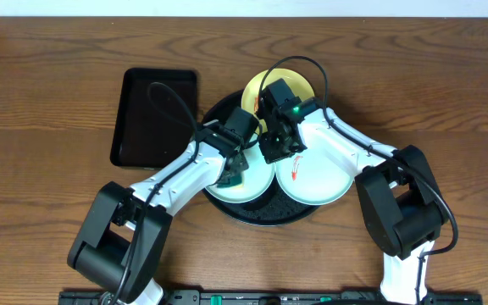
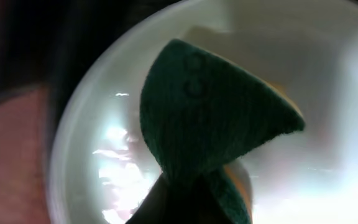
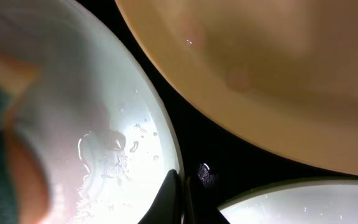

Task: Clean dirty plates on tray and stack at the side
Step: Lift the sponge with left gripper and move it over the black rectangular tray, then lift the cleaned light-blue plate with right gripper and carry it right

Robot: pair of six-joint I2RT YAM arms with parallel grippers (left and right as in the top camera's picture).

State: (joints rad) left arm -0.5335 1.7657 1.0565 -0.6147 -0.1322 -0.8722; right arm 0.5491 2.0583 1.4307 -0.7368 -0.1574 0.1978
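**A:** What do the left jaws have?

**B:** The left gripper pinches the teal sponge at its narrow end, with the jaws clamped on it. The sponge lies against the left-hand mint plate, which sits directly beneath the jaws.

**A:** And the right jaws?

**B:** The right gripper hangs low, its tips right at that same plate's rim, beside the black gap where the three plates meet. The fingers look almost together. I cannot tell whether they are closed or nipping the rim.

**A:** Where does it all lie on the desk?

**B:** All three plates are on the round black tray, mid-desk and toward the near edge. The left-hand mint plate is on the left-edge side, wet with droplets. The right-hand mint plate is on the right-edge side and carries a red-orange smear. The yellow plate is toward the far edge. A rectangular black tray lies just beside the round one, toward the far-left corner.
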